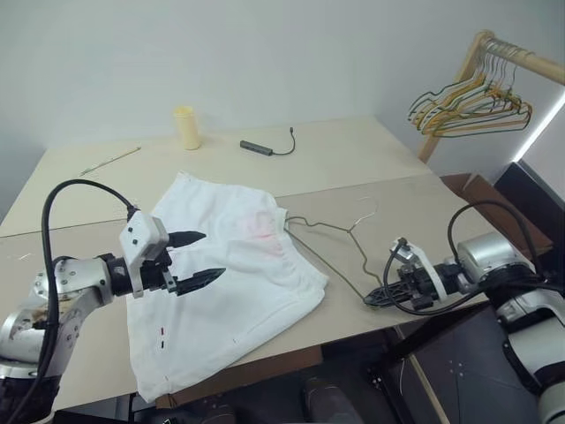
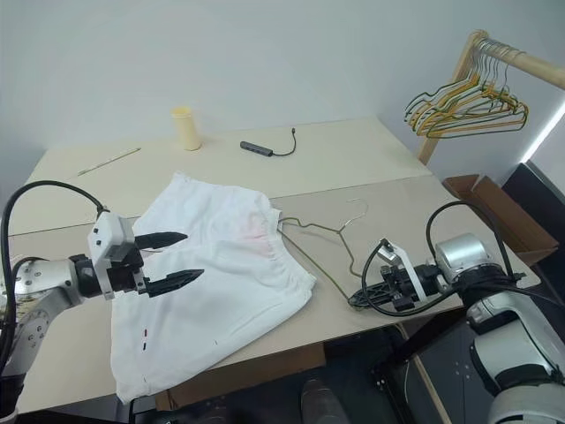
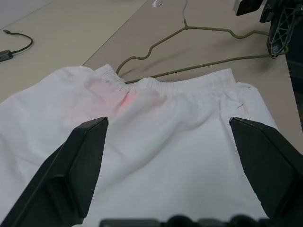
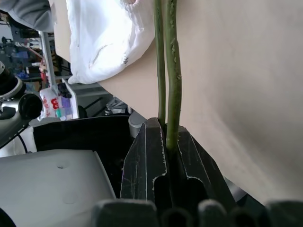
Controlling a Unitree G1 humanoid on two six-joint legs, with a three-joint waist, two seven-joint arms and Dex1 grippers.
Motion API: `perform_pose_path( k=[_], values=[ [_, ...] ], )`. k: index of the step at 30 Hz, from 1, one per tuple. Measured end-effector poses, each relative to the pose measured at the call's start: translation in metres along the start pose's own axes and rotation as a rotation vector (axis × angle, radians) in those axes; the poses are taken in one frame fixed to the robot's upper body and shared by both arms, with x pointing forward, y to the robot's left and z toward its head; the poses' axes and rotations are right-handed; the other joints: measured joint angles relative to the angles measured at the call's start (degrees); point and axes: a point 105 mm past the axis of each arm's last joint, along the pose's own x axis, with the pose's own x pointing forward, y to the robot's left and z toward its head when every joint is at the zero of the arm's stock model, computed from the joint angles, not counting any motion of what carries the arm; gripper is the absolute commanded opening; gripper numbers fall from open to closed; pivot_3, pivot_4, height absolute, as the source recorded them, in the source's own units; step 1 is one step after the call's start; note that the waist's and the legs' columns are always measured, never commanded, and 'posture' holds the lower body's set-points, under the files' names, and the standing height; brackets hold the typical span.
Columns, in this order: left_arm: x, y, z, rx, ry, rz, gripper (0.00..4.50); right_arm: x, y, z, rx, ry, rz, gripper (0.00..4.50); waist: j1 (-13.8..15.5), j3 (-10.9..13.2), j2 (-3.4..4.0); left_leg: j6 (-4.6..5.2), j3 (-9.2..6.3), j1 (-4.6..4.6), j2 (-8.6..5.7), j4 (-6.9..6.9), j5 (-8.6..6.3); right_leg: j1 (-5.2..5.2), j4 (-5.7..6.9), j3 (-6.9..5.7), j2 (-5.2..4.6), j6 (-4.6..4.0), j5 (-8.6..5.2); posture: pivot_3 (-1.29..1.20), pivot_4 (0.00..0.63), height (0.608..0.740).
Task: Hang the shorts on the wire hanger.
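Shorts (image 1: 225,283) hide wire hanger's (image 1: 340,256) far end.

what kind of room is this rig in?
Probably an indoor lab or test room set up for laundry handling: a plain beige table against a bare wall, a wooden rack of spare hangers, white shorts laid out.

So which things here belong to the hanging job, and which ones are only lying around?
Job:
- shorts
- wire hanger, one end pinched in the right gripper
- left gripper, open above the shorts

Lying about:
- yellow cup
- cable
- stick
- spare hangers on the rack
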Motion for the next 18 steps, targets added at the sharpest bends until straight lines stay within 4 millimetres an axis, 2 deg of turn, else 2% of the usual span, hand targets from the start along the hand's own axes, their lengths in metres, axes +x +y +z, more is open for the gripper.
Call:
perform_pose_path(
  k=[3, 11, 18],
  values=[
    [0.000, -0.001, -0.001, -0.002, 0.001, 0.005, 4.45, 0.001, 0.000, 0.003, -0.030, 0.016, -0.017, 0.00, 0.09, 0.00, 0.01, 0.00, 0.00, 0.00, 0.00, 0.00, 0.00, 0.00, 0.00, 0.00, 0.00, 0.00, 0.00, -0.09, 0.000, 0.740],
    [0.003, -0.002, -0.006, -0.003, 0.008, 0.018, 4.45, 0.010, 0.002, 0.028, -0.053, 0.013, -0.057, 0.00, 0.17, -0.03, 0.05, 0.00, -0.02, 0.01, -0.03, 0.01, 0.00, 0.01, 0.03, 0.00, -0.02, -0.02, 0.02, -0.07, 0.000, 0.740],
    [0.003, -0.004, -0.009, -0.005, 0.006, 0.033, 4.45, 0.012, 0.003, 0.033, -0.062, 0.021, -0.065, 0.00, 1.35, -0.06, 0.10, 0.00, -0.05, 0.03, -0.03, 0.01, 0.00, 0.00, 0.07, -0.02, -0.03, -0.04, 0.03, -0.04, 0.000, 0.740]
  ],
)
